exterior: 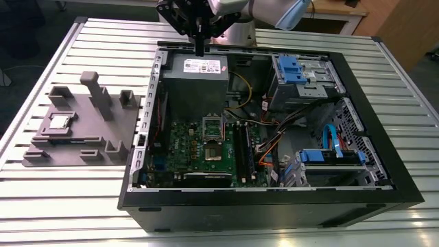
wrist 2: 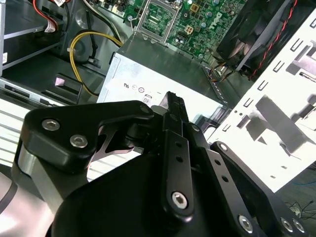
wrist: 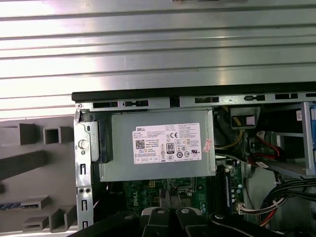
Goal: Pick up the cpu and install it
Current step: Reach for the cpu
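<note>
The cpu (exterior: 60,122), a small square chip with a shiny silver top, lies in a recess of the grey plastic fixture (exterior: 103,121) at the exterior view's left, outside the computer case. My gripper (exterior: 199,50) hangs high over the far end of the case, above the grey power supply (exterior: 195,77). Its black fingers are shut with nothing between them. Both wrist views show the gripper (wrist 2: 172,98) (wrist: 170,196) over the power supply (wrist: 158,145). The open motherboard socket (exterior: 213,138) sits mid-board, well away from the gripper.
The black open computer case (exterior: 274,208) lies on a slatted metal table (exterior: 61,206). Inside are the green motherboard (exterior: 188,154), blue drive bays (exterior: 295,72) and loose cables (exterior: 274,139). The fixture has several upright posts (exterior: 90,85).
</note>
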Controlling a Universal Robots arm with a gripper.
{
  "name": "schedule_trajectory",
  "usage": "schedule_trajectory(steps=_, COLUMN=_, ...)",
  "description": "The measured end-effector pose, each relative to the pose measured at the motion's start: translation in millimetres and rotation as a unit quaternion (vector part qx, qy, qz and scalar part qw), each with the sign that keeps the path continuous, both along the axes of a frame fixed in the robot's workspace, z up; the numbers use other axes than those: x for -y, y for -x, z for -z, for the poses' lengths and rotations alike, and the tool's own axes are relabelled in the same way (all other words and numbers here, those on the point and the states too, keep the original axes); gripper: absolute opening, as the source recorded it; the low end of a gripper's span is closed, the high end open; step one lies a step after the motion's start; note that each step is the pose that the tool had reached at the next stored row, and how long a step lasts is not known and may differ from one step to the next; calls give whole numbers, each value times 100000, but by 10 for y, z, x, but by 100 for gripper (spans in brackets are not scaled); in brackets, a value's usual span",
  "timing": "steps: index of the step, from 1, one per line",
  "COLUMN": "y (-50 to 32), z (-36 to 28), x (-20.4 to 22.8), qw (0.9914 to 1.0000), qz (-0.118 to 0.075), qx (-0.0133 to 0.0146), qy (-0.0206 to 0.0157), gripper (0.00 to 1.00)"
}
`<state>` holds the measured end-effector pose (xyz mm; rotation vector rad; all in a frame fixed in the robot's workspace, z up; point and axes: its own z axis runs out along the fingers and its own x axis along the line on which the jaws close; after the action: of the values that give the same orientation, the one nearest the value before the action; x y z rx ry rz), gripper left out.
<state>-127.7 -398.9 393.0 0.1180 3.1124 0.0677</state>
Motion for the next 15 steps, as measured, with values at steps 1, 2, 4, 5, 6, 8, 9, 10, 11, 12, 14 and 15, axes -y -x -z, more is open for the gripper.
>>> schedule_trajectory(steps=1, y=2, z=0, x=0, qw=100000, qz=-1, qx=-2, qy=0, gripper=10)
schedule_trajectory(steps=2, y=3, z=-1, x=0, qw=100000, qz=-1, qx=-5, qy=6, gripper=10)
schedule_trajectory(steps=4, y=7, z=0, x=0, qw=100000, qz=1, qx=1, qy=-2, gripper=10)
schedule_trajectory(steps=5, y=11, z=0, x=0, qw=100000, qz=5, qx=-2, qy=1, gripper=10)
schedule_trajectory(steps=6, y=13, z=0, x=0, qw=100000, qz=4, qx=0, qy=2, gripper=10)
schedule_trajectory(steps=8, y=18, z=0, x=0, qw=100000, qz=0, qx=-3, qy=4, gripper=10)
schedule_trajectory(steps=9, y=21, z=-1, x=0, qw=100000, qz=1, qx=-5, qy=4, gripper=10)
schedule_trajectory(steps=10, y=21, z=-1, x=0, qw=100000, qz=0, qx=-4, qy=6, gripper=10)
schedule_trajectory(steps=11, y=22, z=0, x=0, qw=100000, qz=-2, qx=-4, qy=4, gripper=10)
schedule_trajectory(steps=12, y=22, z=0, x=0, qw=100000, qz=-2, qx=-3, qy=5, gripper=10)
schedule_trajectory(steps=14, y=22, z=0, x=0, qw=100000, qz=0, qx=-1, qy=3, gripper=10)
schedule_trajectory(steps=15, y=22, z=-1, x=0, qw=100000, qz=-1, qx=-4, qy=4, gripper=10)
